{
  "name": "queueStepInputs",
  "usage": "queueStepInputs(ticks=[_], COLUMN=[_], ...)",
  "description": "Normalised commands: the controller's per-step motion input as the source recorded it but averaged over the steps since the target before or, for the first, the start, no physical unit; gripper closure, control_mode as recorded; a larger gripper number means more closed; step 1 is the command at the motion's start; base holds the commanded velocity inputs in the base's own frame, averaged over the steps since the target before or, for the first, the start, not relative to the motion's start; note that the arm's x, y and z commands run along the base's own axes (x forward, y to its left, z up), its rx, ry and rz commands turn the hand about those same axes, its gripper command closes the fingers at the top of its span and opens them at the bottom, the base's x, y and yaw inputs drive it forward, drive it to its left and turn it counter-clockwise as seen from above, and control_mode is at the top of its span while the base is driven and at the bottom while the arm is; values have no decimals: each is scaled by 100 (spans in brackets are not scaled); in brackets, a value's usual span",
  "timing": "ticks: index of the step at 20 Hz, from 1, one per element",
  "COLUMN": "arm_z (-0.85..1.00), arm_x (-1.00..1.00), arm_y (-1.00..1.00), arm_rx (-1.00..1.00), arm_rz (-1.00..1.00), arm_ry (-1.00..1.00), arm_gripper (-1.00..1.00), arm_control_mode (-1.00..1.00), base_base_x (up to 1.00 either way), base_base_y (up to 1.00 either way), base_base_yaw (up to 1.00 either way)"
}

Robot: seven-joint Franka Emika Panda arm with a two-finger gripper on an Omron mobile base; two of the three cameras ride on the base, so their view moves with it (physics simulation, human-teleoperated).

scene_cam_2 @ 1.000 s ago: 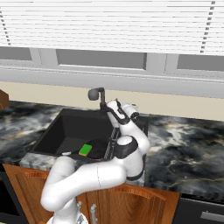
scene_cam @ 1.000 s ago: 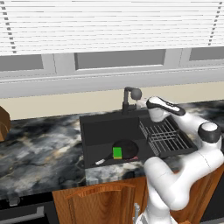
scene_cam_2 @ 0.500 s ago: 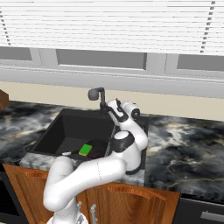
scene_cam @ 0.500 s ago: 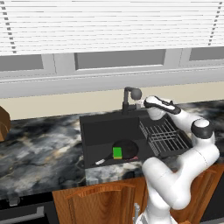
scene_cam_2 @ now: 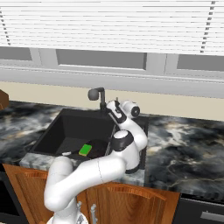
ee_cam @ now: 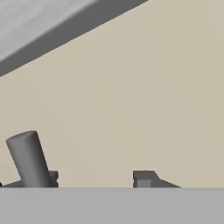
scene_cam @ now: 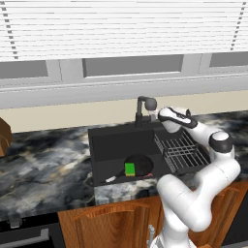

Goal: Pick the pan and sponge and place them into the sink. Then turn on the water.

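- My 2-finger gripper (scene_cam: 154,116) is up at the back rim of the large dark grey rectangular sink (scene_cam: 109,145), right beside the dark faucet (scene_cam: 143,109).
- In the right base view the gripper (scene_cam_2: 110,110) sits just right of the faucet's (scene_cam_2: 98,96) upright post, below its rounded head.
- In the hand view, my 2 dark fingertips (ee_cam: 145,178) stand apart at the bottom, with open space between them, so my fingers are spread and not pressed on anything I can see.
- A grey cylinder (ee_cam: 28,159) rises, tilted, at the left fingertip; I cannot tell whether the tip touches it.
- Behind it there is a plain beige wall (ee_cam: 144,96) with a grey sill (ee_cam: 43,26) slanting across the top corner.
- The small round black frying pan (scene_cam: 137,165) lies flat on the sink floor near the front wall, its thin handle pointing toward the front left corner and ending in a light tip.
- The small bright green rectangular sponge (scene_cam: 130,169) rests on the pan, at the side toward the handle.
- In the right base view the sponge (scene_cam_2: 85,150) shows at the sink's (scene_cam_2: 57,131) front, with the pan (scene_cam_2: 97,148) partly hidden by my arm.
- A wire rack (scene_cam: 181,150) lies across the right part of the basin, under my forearm.
- I see no stream at the faucet spout.
- Dark marbled stone counter (scene_cam: 43,164) surrounds the sink on both sides.
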Motion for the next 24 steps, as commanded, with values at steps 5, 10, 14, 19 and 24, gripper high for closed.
queueStepInputs(ticks=[5,10,14,19,24], arm_z=[-10,-9,-11,-16,-17], arm_x=[8,-11,-12,-4,-1], arm_y=[-12,-27,-29,-32,-38], arm_rx=[2,2,2,3,3], arm_rz=[2,1,1,1,2], arm_ry=[2,5,9,15,18], arm_gripper=[100,100,100,100,100], arm_control_mode=[-100,-100,-100,-100,-100], base_base_x=[0,0,0,0,0], base_base_y=[0,0,0,0,0], base_base_yaw=[0,0,0,0,0])
